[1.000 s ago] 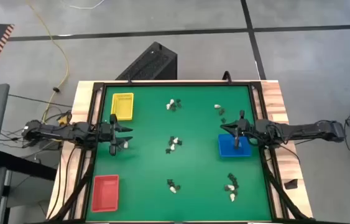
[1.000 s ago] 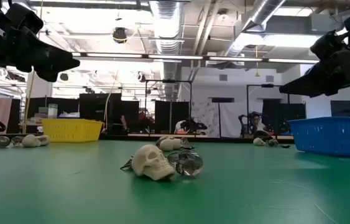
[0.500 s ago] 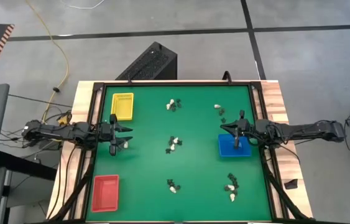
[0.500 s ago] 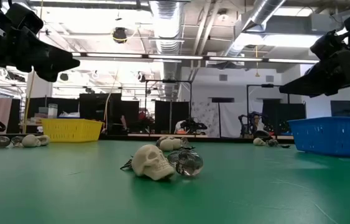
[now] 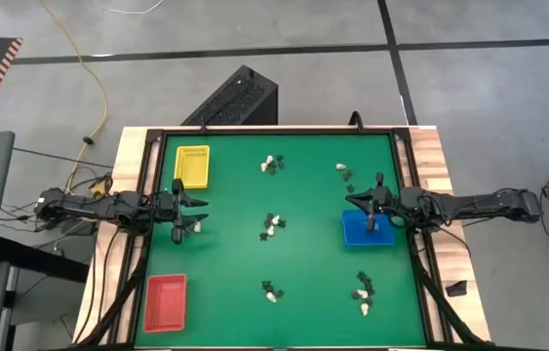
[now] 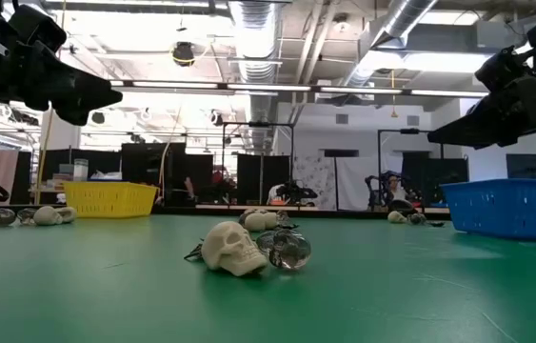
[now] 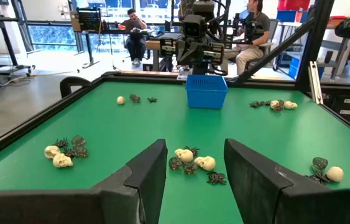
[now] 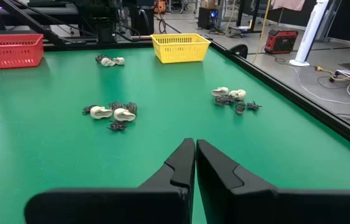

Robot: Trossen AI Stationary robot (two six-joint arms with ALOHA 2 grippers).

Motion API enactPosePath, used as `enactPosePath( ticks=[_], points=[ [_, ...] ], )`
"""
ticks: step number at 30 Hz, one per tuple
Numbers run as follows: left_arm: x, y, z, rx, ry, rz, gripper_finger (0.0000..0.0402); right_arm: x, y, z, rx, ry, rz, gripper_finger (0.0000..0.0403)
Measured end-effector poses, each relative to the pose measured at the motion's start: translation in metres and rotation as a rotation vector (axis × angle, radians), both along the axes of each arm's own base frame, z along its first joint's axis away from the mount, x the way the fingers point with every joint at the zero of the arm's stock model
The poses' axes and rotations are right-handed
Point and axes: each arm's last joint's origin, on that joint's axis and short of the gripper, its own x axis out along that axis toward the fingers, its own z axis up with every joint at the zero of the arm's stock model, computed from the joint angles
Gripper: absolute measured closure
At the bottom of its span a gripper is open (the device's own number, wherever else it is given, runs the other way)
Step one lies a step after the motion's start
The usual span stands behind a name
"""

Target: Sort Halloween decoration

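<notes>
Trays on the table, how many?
3. The yellow tray sits at the far left corner, the red tray at the near left corner, and the blue tray at mid right, under the right gripper. None looks hidden.

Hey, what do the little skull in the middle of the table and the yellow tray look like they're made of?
The skull looks like molded plastic or resin: cream, matte, with smooth cast eye sockets. The material can't be settled by sight. The yellow tray looks like rigid plastic, slightly glossy, its walls a fine open lattice like a molded basket.
</notes>
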Motion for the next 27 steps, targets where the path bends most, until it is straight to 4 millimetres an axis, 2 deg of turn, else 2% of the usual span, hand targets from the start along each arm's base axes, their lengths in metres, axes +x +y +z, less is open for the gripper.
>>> enactPosePath(
  ticks=[22, 27],
  points=[
    [0.0000, 0.0000, -0.0001, 0.002, 0.000, 0.000, 0.0251, 0.0000, 0.0000, 0.0000, 0.000, 0.000, 0.000, 0.0355],
    [0.0000, 0.0000, 0.0005, 0.100, 0.006, 0.004, 0.0251, 0.0000, 0.0000, 0.0000, 0.000, 0.000, 0.000, 0.0355]
  ],
)
